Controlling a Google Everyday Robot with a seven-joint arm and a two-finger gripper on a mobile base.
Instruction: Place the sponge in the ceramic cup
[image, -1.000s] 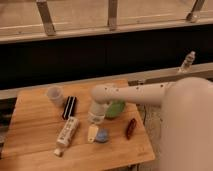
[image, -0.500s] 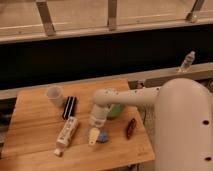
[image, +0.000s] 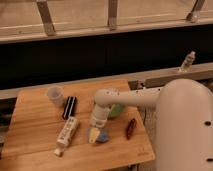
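Note:
The light-blue sponge (image: 103, 136) lies flat on the wooden table (image: 35, 137), near its front middle. My gripper (image: 94, 133) points down at the sponge's left edge, low over the table and against or just above the pad. The white arm reaches in from the right. Far from the gripper, the small pale ceramic cup (image: 55, 94) stands upright at the back left of the table.
A black oblong item (image: 69, 107) lies right of the cup. A white tube-like bottle (image: 66, 134) lies left of the sponge and a dark red oblong item (image: 131, 128) right of it. The arm partly hides a green bowl (image: 118, 111). A small bottle (image: 187, 62) stands on the right ledge.
The gripper has come down onto the sponge's left edge. The sponge, cup and other items have stayed where they were.

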